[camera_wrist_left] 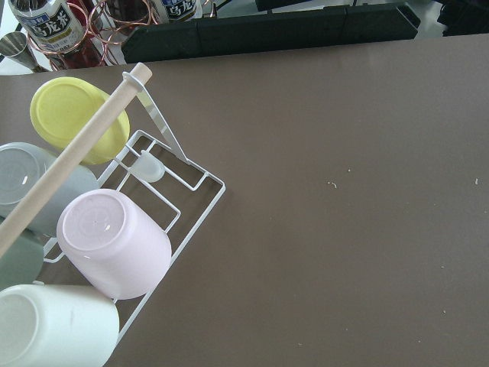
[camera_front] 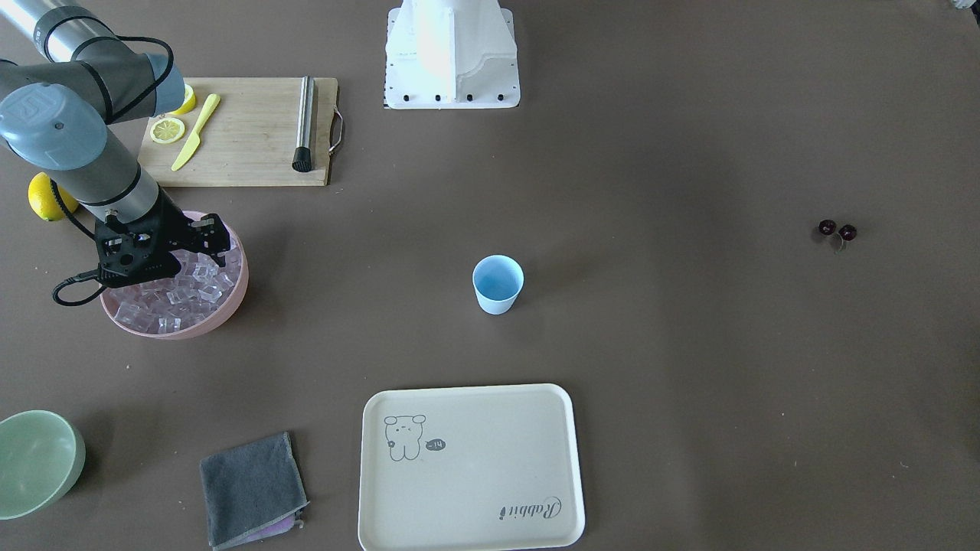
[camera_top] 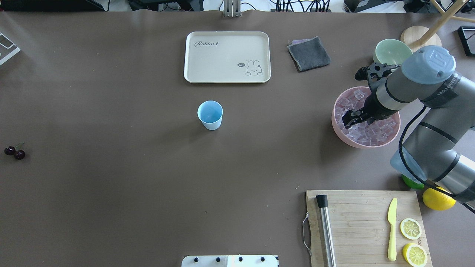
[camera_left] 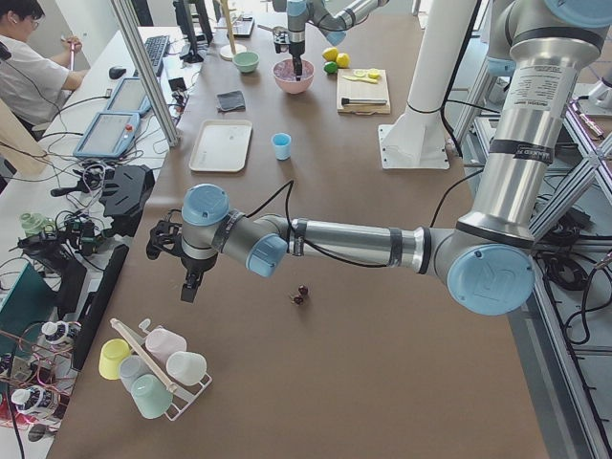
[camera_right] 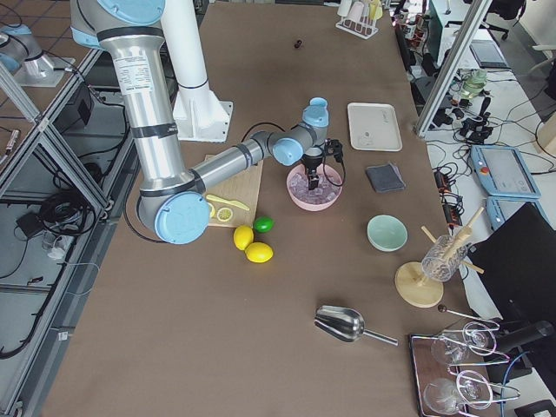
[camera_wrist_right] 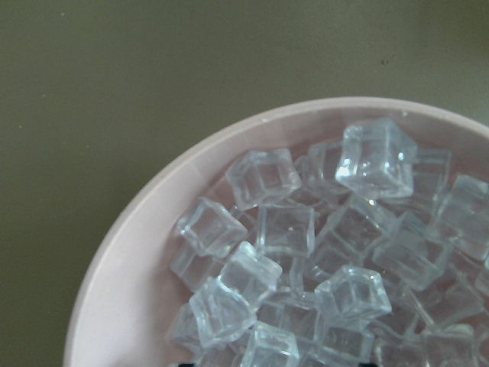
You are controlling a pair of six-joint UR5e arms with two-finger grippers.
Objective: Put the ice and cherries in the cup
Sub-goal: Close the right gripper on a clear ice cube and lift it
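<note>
A matte brown desk (camera_front: 689, 383) fills every view. The right gripper (camera_top: 350, 119) reaches down into the pink bowl (camera_top: 335, 124), its black fingers parted and their tips among the ice (camera_wrist_right: 284, 229) — whether a cube sits between them is not visible. The bowl is wide, smooth and pale pink, heaped with clear, glassy cubes whose rounded edges glint.

The left gripper (camera_left: 187, 285) hangs over the far end of the desk, near a white wire rack (camera_wrist_left: 216, 186) of upturned plastic cups. Only the side view shows it, so I cannot tell whether it is open or closed. The cherries (camera_top: 14, 152) — two glossy dark rounds on thin stems — lie on the bare desk near that gripper, well apart from the bowl.

The cup (camera_top: 210, 115), a small light-blue plastic tumbler tapering toward its base, stands upright mid-desk between the bowl and the cherries. Inside it shows only its own blue bottom. Beyond it lies a cream rectangular tray (camera_top: 222, 55) with rounded corners and a printed rabbit. Further along are a folded grey cloth (camera_top: 309, 53) and a pale green bowl (camera_top: 389, 52).

A wooden cutting board (camera_top: 356, 222) carries two lemon halves (camera_top: 410, 228), a yellow plastic knife (camera_top: 392, 228) and a steel rod (camera_top: 326, 230) with a black tip.
</note>
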